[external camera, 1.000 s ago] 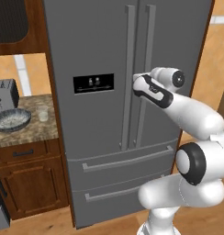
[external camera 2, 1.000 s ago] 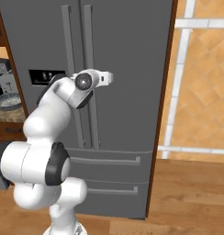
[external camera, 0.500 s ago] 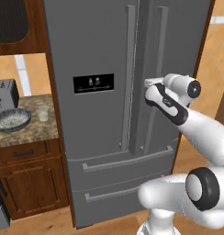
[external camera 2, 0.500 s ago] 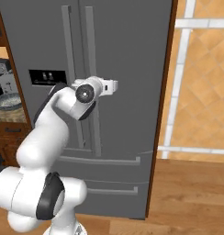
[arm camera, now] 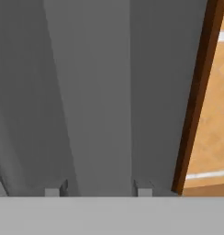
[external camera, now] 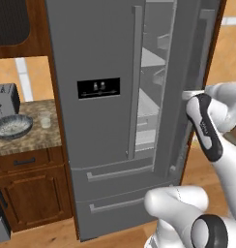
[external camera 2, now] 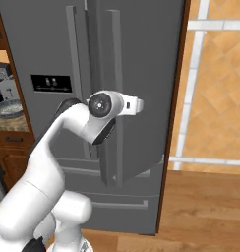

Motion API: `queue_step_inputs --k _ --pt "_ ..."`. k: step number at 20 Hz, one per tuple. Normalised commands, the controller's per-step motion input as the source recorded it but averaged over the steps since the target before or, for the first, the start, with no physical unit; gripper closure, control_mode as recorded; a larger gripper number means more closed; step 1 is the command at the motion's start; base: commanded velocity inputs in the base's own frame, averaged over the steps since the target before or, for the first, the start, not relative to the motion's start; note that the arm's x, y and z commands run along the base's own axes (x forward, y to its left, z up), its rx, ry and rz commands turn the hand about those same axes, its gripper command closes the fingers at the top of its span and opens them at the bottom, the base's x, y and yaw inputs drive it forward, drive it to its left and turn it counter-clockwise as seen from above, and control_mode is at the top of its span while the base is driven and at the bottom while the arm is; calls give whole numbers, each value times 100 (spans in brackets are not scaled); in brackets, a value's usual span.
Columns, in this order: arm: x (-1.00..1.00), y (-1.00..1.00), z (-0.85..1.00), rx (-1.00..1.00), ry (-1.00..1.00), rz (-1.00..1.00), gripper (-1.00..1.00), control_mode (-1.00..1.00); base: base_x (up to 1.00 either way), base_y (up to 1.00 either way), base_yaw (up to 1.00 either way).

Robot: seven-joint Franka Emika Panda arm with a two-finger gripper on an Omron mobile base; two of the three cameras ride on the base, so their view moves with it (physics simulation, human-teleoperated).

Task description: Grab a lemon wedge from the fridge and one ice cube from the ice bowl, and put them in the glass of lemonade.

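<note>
fridge (external camera: pixel 98 121): right of the counter (external camera: pixel 28 140), its right door swung partly out
shelves (external camera: pixel 151 104): inside the fridge, behind the gap
ice bowl (external camera: pixel 11 127): on the counter, before the toaster (external camera: pixel 6 100)
glass of lemonade (external camera: pixel 45 119): just right of the bowl

A home kitchen, rendered. A tall grey steel fridge (external camera: pixel 100 121) with a dispenser panel (external camera: pixel 98 88) stands beside wooden cabinets (external camera: pixel 28 193) under a speckled stone worktop (external camera: pixel 28 140). On the worktop sit a toaster (external camera: pixel 6 99), a bowl (external camera: pixel 11 127) and a glass (external camera: pixel 45 119). The floor (external camera 2: pixel 210 206) is wood, the wall (external camera 2: pixel 215 83) tan tile.
</note>
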Motion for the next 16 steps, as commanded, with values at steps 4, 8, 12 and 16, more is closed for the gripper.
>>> queue_step_inputs --k 4,8,12,16 --pt "-94 -100 0 1 18 0 100 -100 0 0 0" --pt "-82 -99 0 0 12 0 100 -100 0 0 0" --pt "-51 -42 13 0 1 0 -100 -100 0 0 0" --pt "-75 -13 43 -1 -5 0 -100 -100 0 0 0"
